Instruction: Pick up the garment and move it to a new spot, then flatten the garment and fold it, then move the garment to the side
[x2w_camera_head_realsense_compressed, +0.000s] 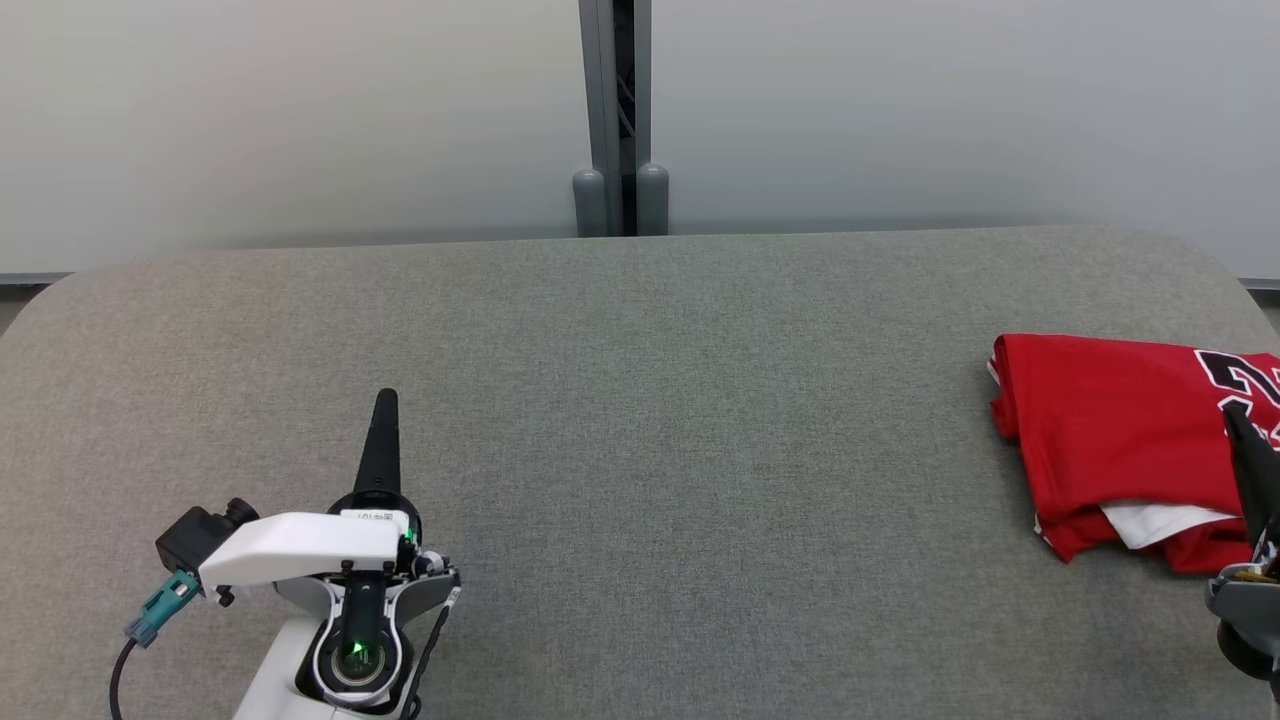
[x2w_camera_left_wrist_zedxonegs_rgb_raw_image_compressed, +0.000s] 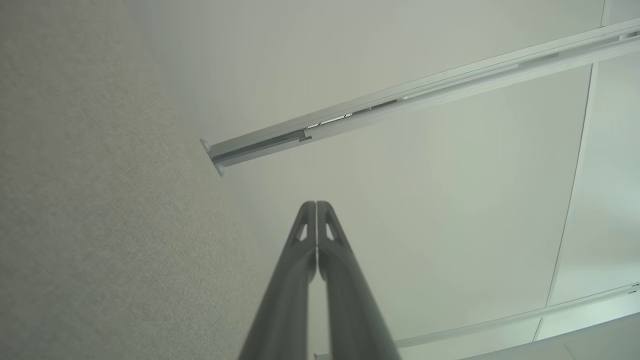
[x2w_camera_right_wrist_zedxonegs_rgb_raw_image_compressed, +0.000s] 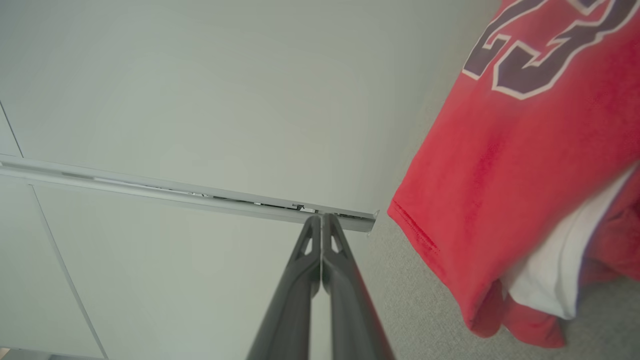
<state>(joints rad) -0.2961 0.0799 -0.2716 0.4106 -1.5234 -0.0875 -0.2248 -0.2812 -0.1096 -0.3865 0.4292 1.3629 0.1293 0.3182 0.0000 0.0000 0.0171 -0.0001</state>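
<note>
Since the garment (x2w_camera_head_realsense_compressed: 1110, 430) already lies folded, I'd judge this is the tail of the last step, the move to the side.

Bench (x2w_camera_head_realsense_compressed: 640, 400): grey fabric top, spans the head view.

Garment: red, folded into a compact stack at the bench's far right, running off the head view's right edge. Black number print faces up, and a white layer pokes out at the near edge.

Left claw (x2w_camera_head_realsense_compressed: 385, 400): low left over the bench, well apart from the garment, fingers pressed together, holding nothing.

Right claw (x2w_camera_head_realsense_compressed: 1238, 420): tip overlaps the garment in the head view. Its wrist view shows it shut and empty, cloth beside the fingers, not between them. Can't tell if it touches.

Next move, my guess: lift both arms clear without snagging the fold.
</note>
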